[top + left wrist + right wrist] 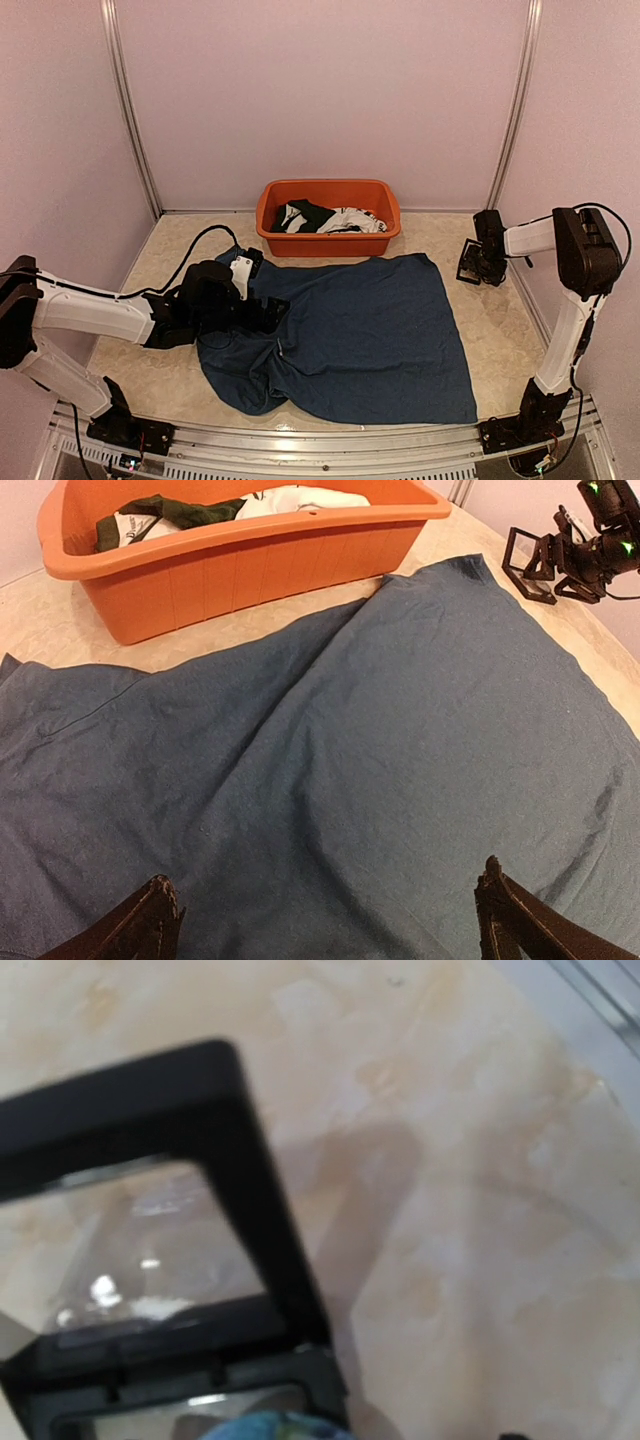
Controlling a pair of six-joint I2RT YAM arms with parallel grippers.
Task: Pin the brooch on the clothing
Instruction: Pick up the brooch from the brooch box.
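While my left pincer stood wide over the shirt, at its left edge in the top view, the cloth ran lengthwise rightward from it, filling mid-frame below the tub. My right pincer hung off the shirt's upper right corner over bare counter; its gape was wide, though whether it was changing I could not tell. I saw the brooch in a black frame. Left was nearer; open room lay right.
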